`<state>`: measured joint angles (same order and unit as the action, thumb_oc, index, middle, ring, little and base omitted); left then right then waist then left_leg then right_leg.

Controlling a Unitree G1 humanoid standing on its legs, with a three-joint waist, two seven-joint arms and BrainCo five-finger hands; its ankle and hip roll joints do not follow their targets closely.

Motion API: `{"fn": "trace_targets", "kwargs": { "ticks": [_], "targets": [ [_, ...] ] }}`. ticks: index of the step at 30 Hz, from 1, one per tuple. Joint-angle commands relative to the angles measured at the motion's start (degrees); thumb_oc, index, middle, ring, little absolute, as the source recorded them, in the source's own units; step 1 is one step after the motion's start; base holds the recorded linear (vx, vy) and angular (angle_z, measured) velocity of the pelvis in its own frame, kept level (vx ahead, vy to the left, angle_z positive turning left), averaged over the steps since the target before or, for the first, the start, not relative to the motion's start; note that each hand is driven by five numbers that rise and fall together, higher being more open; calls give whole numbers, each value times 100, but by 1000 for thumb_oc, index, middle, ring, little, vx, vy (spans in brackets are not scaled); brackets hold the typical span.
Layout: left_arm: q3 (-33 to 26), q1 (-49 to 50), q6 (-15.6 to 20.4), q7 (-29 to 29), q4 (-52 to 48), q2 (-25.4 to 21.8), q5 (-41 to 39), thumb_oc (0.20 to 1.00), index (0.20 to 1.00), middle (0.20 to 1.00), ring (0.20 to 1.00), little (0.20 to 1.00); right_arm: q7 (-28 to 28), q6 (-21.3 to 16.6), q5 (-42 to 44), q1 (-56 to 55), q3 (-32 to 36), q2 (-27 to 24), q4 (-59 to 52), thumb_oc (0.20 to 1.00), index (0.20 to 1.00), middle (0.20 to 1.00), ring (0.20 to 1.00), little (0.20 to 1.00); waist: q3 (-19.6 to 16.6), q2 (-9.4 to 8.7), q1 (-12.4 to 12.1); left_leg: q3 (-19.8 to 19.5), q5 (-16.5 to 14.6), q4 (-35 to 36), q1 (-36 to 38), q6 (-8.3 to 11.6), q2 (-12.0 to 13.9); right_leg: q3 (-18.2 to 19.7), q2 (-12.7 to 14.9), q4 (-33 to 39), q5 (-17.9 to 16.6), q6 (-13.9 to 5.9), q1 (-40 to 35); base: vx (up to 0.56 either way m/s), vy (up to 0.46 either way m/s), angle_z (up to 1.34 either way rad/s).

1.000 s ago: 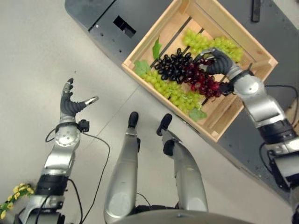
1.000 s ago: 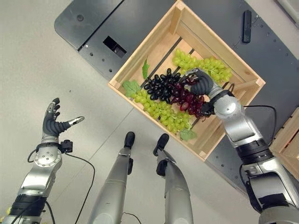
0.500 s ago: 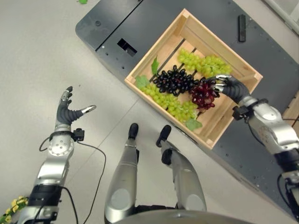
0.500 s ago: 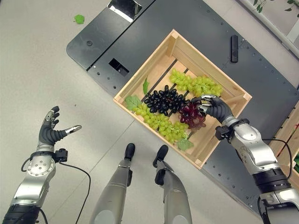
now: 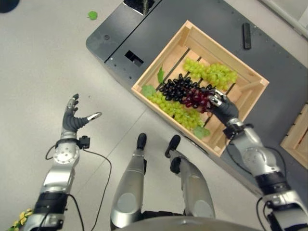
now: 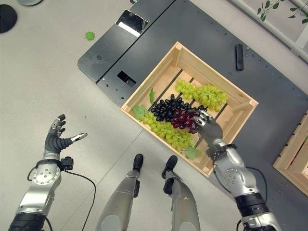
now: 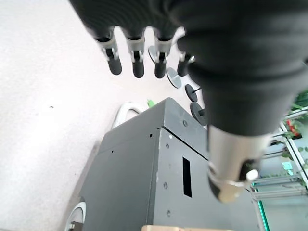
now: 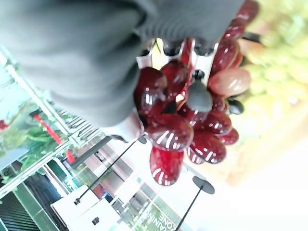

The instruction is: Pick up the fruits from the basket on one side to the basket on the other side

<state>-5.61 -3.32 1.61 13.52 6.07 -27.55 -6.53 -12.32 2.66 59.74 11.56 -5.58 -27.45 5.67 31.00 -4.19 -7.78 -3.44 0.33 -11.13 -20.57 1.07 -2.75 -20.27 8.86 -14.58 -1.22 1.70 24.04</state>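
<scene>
Over the wooden crate, the right hand clamps the red grape bunch; lift straight, clearing the rim; left hand hangs spread.

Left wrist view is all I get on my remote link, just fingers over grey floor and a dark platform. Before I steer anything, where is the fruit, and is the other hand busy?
Observer: The fruit is in a wooden crate on the dark platform: two green grape bunches, a black bunch and a red bunch.
Operator: And the other hand?
Observer: The right hand is curled round the red bunch; its wrist view shows red grapes hanging between its fingers.
Operator: Is my hand near the crate?
Observer: No. The left hand is open over bare floor, well apart from it.
</scene>
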Motion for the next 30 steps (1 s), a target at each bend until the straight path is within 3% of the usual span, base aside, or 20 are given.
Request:
{"fn": "trace_targets", "kwargs": {
  "ticks": [1,11,12,13,15,16,20,21,30],
  "targets": [
    [-127,-1,312,168,-173,-15,-148,1000,1000,1000,1000,1000,-251,-271,428,88,2,-30,-659,200,200,200,200,200,-126,82,42,-43,-267,-196,23,-135,-355,-51,344,92,-158,-796,-424,0,0,0],
    [-29,16,378,246,-175,109,-183,1000,1000,1000,1000,1000,-327,-371,707,16,-170,213,-767,200,200,200,200,200,-127,138,44,-29,-249,-199,54,-140,-341,-32,373,73,-178,-798,-427,-11,4,2],
    [-12,23,385,244,-175,118,-189,1000,1000,1000,1000,1000,-348,-385,717,9,-202,239,-793,200,200,200,200,200,-121,129,57,8,-79,-187,-23,-165,-371,-96,417,119,-332,-736,-371,0,0,0],
    [-6,23,387,241,-174,125,-192,1000,1000,1000,1000,1000,-367,-367,710,6,-234,243,-808,200,200,200,200,200,-145,140,53,-29,-229,-183,53,-140,-337,-21,375,76,-192,-800,-414,0,0,0],
    [18,22,405,232,-170,149,-196,1000,1000,1000,1000,1000,-429,-368,757,19,-292,263,-836,200,200,200,200,200,-156,152,51,-24,-228,-172,62,-143,-334,-15,377,73,-196,-804,-414,-7,3,2],
    [22,18,408,232,-174,147,-196,1000,1000,1000,1000,1000,-430,-372,758,20,-284,262,-837,200,200,200,200,200,-123,144,56,13,-75,-171,-7,-168,-366,-81,420,111,-336,-740,-375,-92,25,3],
    [57,48,433,205,-147,175,-185,1000,1000,1000,1000,1000,-502,-412,848,28,-347,338,-884,200,200,200,200,200,-197,182,42,-9,-228,-148,125,-142,-320,-9,381,92,-200,-808,-456,27,-6,-1],
    [79,60,445,186,-126,177,-184,1000,1000,1000,1000,1000,-528,-426,872,49,-378,363,-928,200,200,200,200,200,-208,190,55,27,-67,-123,92,-165,-350,-67,427,146,-352,-748,-437,-83,25,-1],
    [100,176,487,75,15,211,-289,1000,1000,1000,1000,1000,-509,-413,804,140,-513,313,-1025,200,200,200,200,200,-425,328,78,47,-69,21,396,-165,-371,-63,427,264,-357,-779,-721,9,10,0]
  ]
}}
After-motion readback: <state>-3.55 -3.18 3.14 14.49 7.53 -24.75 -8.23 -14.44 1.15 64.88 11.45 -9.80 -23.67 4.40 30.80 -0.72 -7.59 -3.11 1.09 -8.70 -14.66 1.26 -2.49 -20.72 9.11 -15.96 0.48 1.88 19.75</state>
